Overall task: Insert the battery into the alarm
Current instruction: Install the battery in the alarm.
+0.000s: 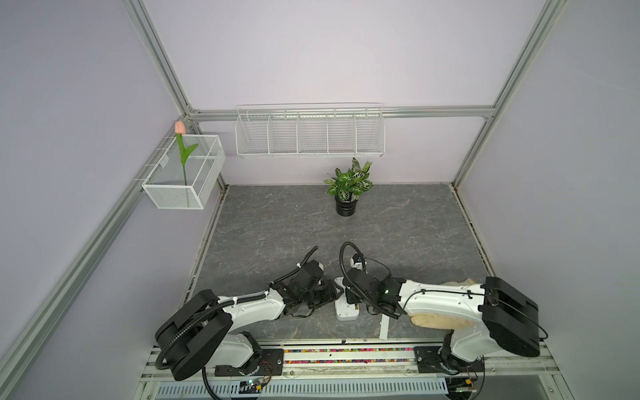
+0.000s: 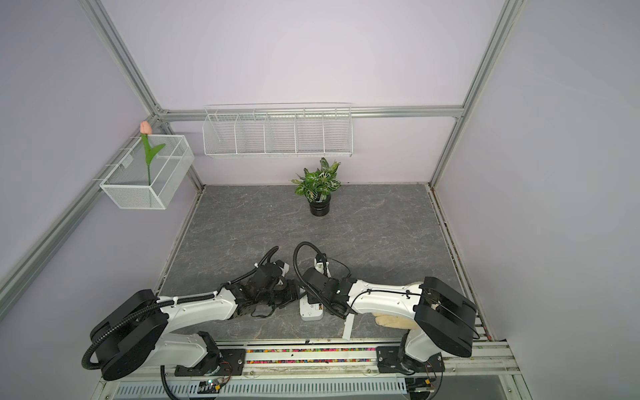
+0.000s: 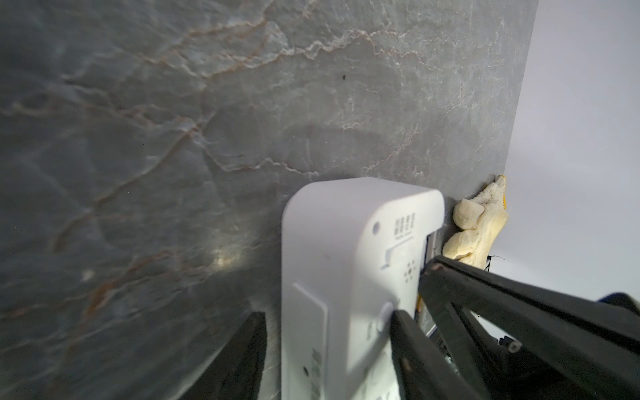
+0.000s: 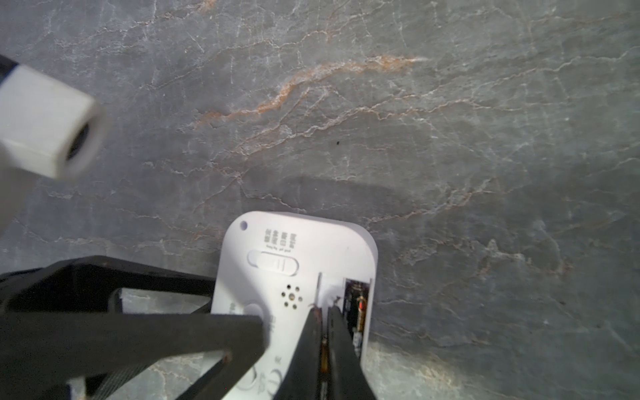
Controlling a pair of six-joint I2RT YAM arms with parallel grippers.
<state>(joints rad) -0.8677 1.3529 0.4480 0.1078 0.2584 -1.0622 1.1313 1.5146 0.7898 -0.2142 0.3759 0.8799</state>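
In both top views the alarm (image 1: 346, 310) (image 2: 311, 310) lies flat, back up, low in the frame just right of centre, between the two wrists. It is a smooth white plastic slab with rounded corners. The right wrist view shows small printed characters, an oval slide switch, a ring of tiny holes and an open slot along one edge. A battery (image 4: 358, 304), black with a copper band, lies in that slot.

The right gripper (image 4: 323, 310) is closed to a thin slit, its tips at the slot's rim. The left gripper (image 3: 327, 315) stands apart astride the alarm's edge. One finger (image 3: 412, 343) rests on the back and its mate sits beside the side wall, contact unclear.

Just right of the alarm lie a thin white strip (image 1: 383, 327) and a cream, nubbly fabric piece (image 1: 433, 320). The table (image 1: 277, 225) is matt grey, stone-patterned, with pale and rusty veins.

Higher in the frame are a potted plant (image 1: 348, 188) with striped leaves, a white wire shelf (image 1: 310, 131) and a mesh basket (image 1: 173, 197) holding a tulip (image 1: 179, 127).
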